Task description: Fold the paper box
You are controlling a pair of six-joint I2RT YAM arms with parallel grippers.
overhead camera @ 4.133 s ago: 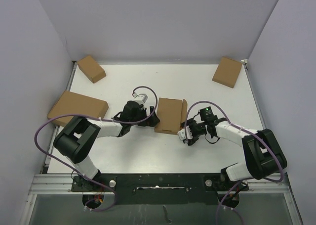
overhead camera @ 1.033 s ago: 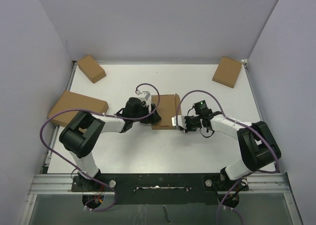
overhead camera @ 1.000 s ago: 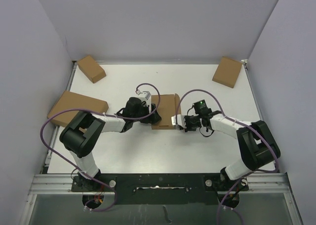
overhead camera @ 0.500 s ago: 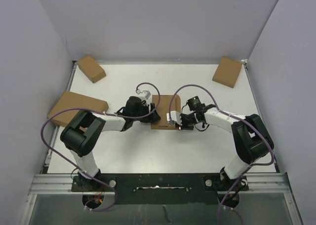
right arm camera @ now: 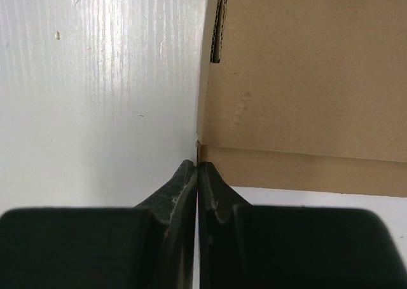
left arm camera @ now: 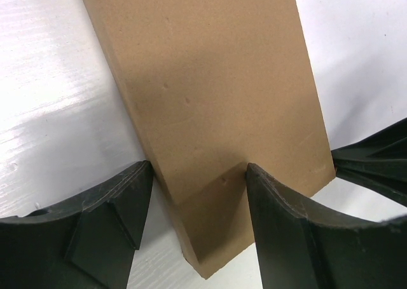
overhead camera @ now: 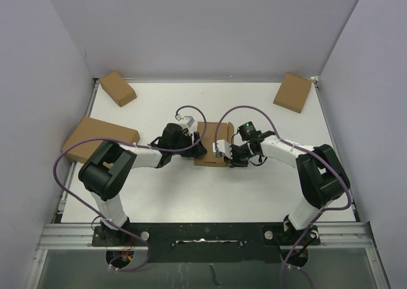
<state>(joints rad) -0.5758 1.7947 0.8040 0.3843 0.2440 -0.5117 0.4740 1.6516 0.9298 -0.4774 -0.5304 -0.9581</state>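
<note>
Mid-table, the right gripper [right arm camera: 198, 168], fingertips nearly together, is pinching a side flap's edge at the lower corner of the shallow brown corrugated-cardboard paper box [overhead camera: 208, 136]. Seconds ago it was hanging back beside a raised side flap; that flap is still standing, and the box is not yet closed. The left gripper [left arm camera: 197, 174] has been narrowing its jaws and is now straddling the box's opposite end, cardboard filling the gap between its black fingers [left arm camera: 108, 219]. The box is lying at the centre of the glossy, streaked white table [overhead camera: 254, 111], matte and faintly dimpled, its fluting showing at a cut slit. Beyond, a large tan cardboard slab [overhead camera: 100, 138] is lying at the left edge, and two smaller tan cardboard blocks [overhead camera: 117, 87] [overhead camera: 292, 92] are sitting in the far corners.
</note>
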